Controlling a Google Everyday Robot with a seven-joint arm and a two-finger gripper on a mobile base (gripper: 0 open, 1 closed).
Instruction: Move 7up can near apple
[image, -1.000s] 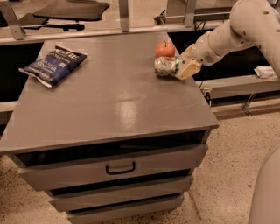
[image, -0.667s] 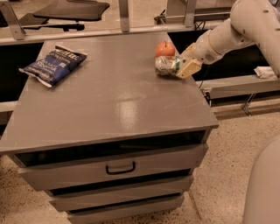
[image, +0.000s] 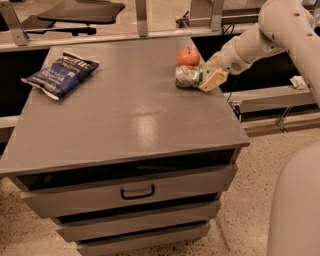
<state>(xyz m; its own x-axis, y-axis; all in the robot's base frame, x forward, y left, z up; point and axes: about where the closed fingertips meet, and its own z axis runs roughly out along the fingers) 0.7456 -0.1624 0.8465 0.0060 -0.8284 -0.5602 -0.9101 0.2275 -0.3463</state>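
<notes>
A speckled, pale terrazzo floor (image: 250, 200) is seen around the furniture, and metal rails and dark shelving are seen beyond the far edge. Most of the view is taken up by the table (image: 130, 125), a grey cabinet with a flat, smooth top on which a soft glare is reflected. Drawers are stacked below it, the upper one fitted with a dark handle (image: 137, 192). The top looks slick enough for a rolling can to travel on it, and no raised lip is seen at its edges.

The white robot arm (image: 260, 35) is reached in from the far right. A dark blue chip bag (image: 61, 74) is laid at the far left corner, well apart from everything else.

The gripper (image: 206, 77) is held low over the far right part of the table, touching the right end of the 7up can (image: 186, 76). Whether it is clamped on the can or spread off it cannot be told.

The apple (image: 188, 56) is set upright near the far right edge. The can is laid on its side just in front of the apple, touching it or nearly so, so the task is judged to be all but done.

The can is judged light, thin-walled and easily dented, with a slippery skin. It would best be taken across the middle of its body with a modest squeeze. On its side it may roll once let go.
</notes>
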